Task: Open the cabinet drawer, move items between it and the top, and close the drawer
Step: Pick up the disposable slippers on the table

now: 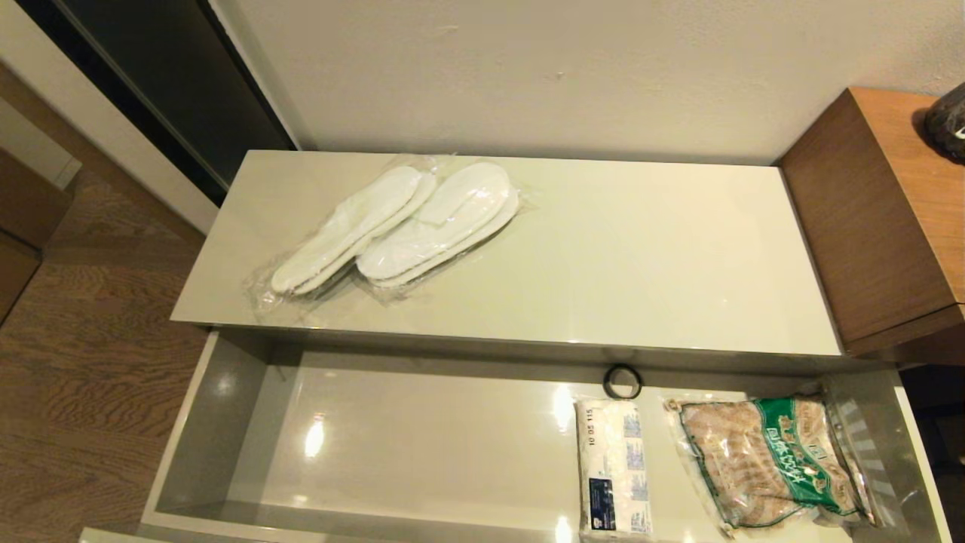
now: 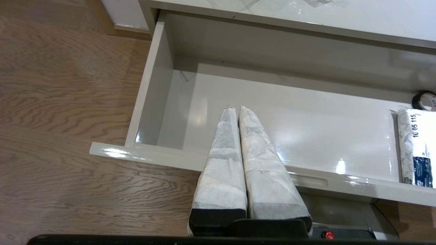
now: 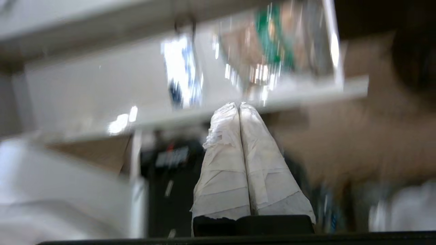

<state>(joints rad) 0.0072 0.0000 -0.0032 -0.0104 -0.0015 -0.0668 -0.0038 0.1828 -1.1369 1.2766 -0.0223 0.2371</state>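
Observation:
The cabinet drawer (image 1: 226,392) is pulled out, pale grey-beige and glossy. Inside, toward its right, lies the tissue pack (image 1: 614,467), white side up with a dark-blue label. Two clear-wrapped pairs of white slippers (image 1: 399,226) rest on the left part of the cream top (image 1: 641,256). Neither arm shows in the head view. My left gripper (image 2: 237,108) is shut and holds nothing, hovering over the drawer's front edge (image 2: 160,154) toward its left end. My right gripper (image 3: 238,104) is shut too, holding nothing, in front of the drawer's front edge (image 3: 306,95), below the tissue pack (image 3: 182,68).
A green-labelled bag of brown snacks (image 1: 769,460) lies at the drawer's right end, and a small black ring (image 1: 623,381) sits at its back wall. A taller brown wooden unit (image 1: 882,219) stands to the right of the cabinet. Wooden floor (image 1: 90,339) lies to the left.

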